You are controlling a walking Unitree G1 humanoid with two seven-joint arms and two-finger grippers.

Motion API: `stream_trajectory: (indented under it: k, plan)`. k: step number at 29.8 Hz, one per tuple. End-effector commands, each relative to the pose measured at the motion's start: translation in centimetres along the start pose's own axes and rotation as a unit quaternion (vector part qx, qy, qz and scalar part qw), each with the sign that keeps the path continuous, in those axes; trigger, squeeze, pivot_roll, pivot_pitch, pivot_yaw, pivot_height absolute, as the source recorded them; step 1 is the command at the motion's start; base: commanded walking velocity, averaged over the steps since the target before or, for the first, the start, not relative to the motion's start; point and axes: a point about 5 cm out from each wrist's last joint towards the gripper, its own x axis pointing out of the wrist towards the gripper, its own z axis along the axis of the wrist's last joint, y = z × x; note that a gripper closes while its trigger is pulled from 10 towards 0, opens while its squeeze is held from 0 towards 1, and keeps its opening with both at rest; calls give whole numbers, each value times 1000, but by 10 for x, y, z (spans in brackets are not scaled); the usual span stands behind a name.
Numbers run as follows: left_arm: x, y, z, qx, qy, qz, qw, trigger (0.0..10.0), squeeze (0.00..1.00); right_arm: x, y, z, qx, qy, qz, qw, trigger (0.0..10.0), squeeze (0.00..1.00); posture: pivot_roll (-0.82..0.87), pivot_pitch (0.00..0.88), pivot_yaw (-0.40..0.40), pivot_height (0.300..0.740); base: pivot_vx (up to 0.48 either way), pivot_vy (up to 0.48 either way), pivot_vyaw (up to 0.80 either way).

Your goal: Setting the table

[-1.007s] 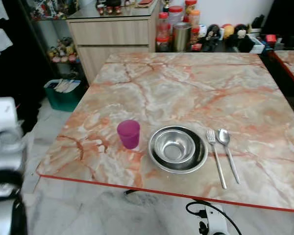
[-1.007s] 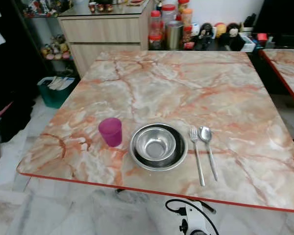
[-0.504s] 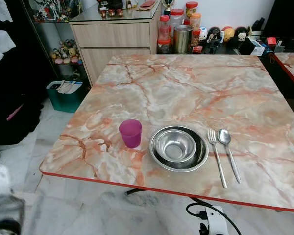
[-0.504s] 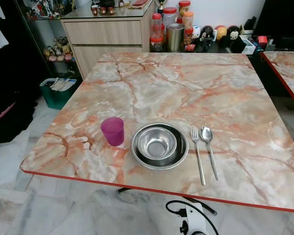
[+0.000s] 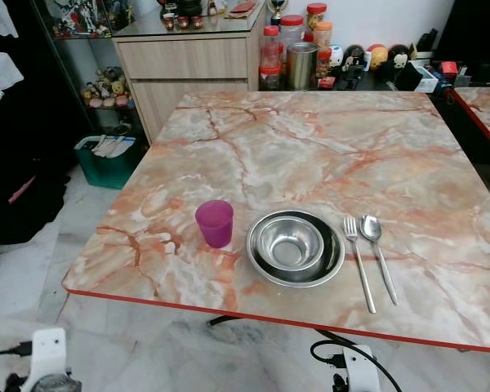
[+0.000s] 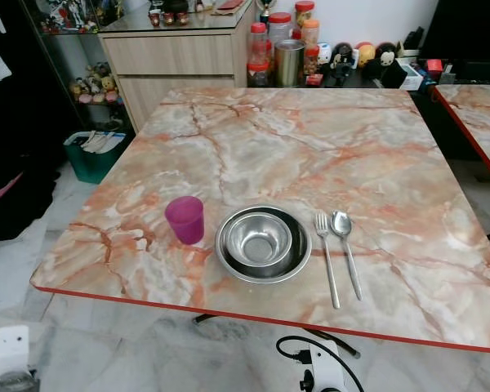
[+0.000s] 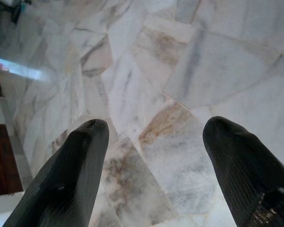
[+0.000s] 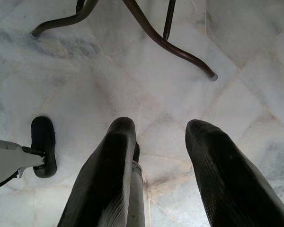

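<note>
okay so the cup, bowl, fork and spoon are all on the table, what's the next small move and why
Probably none at the table: keep both arms down and roll back. The purple cup, the steel bowl nested in its steel plate, the fork and the spoon already form one place setting. The left pincer and right pincer hang open above the floor, holding nothing.

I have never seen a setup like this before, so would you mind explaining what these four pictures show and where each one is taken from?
This is a wheeled robot with two arms. Two pictures come from its head cameras, looking down at a marble table. On it stand a purple cup, a steel bowl inside a steel plate, and beside them a fork and a spoon. The other two come from wrist cameras: the left gripper and right gripper hang open over the marble floor, holding nothing.
</note>
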Motion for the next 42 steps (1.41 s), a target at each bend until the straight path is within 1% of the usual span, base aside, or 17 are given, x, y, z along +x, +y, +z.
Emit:
stream_trajectory:
  k: [1,2,3,4,5,7,8,11,17,22,27,37,40,42]
  plan:
    - [-8,-22,-9,1,10,-91,996,10000,0,0,4,0,3,-2,5,1000,10000,0,-3,0,84,740,0,0,0]
    - [-13,-34,-10,-1,12,-133,991,10000,0,0,4,0,5,-3,5,1000,10000,0,-1,0,83,740,0,0,0]
    - [-19,-48,-11,1,8,-180,984,10000,0,0,4,1,8,-4,5,1000,10000,0,1,0,81,740,0,0,0]
    - [-23,-55,-11,4,5,-205,979,10000,0,0,4,2,9,-6,5,1000,10000,0,0,0,81,740,0,0,0]
    - [-23,-55,-11,4,5,-205,979,10000,0,0,4,2,9,-6,5,1000,10000,0,0,0,81,740,0,0,0]
    - [-31,-69,-11,2,2,-248,969,10000,0,0,4,3,11,-7,6,1000,10000,0,-1,0,80,740,0,0,0]
    - [-34,-75,-12,5,3,-262,965,10000,0,0,4,3,11,-8,6,1000,10000,0,-1,0,80,740,0,0,0]
    - [-40,-84,-12,17,1,-281,960,10000,0,0,4,4,12,-8,5,1000,10000,0,-3,0,80,740,0,0,0]
    - [-43,-88,-11,15,0,-293,956,10000,0,1,3,5,11,-9,7,1000,10000,0,-1,0,79,740,0,0,0]
    - [-44,-88,-15,16,3,-290,957,10000,0,1,4,7,-3,-14,16,1000,10000,0,0,0,76,740,0,0,106]
    - [-44,-86,-22,17,11,-285,958,10000,0,1,4,7,-1,-13,14,1000,10000,0,0,0,77,740,0,0,800]
    - [-43,-85,-21,12,9,-281,959,10000,0,1,4,7,-4,-7,22,1000,10000,0,0,0,77,740,0,0,800]
    - [-43,-86,-18,0,4,-285,959,10000,0,1,4,7,-4,-5,24,1000,10000,0,5,0,74,740,0,0,800]
    - [-43,-87,-18,1,4,-284,959,10000,0,1,5,6,-4,-5,26,1000,10000,0,5,0,75,740,0,0,800]
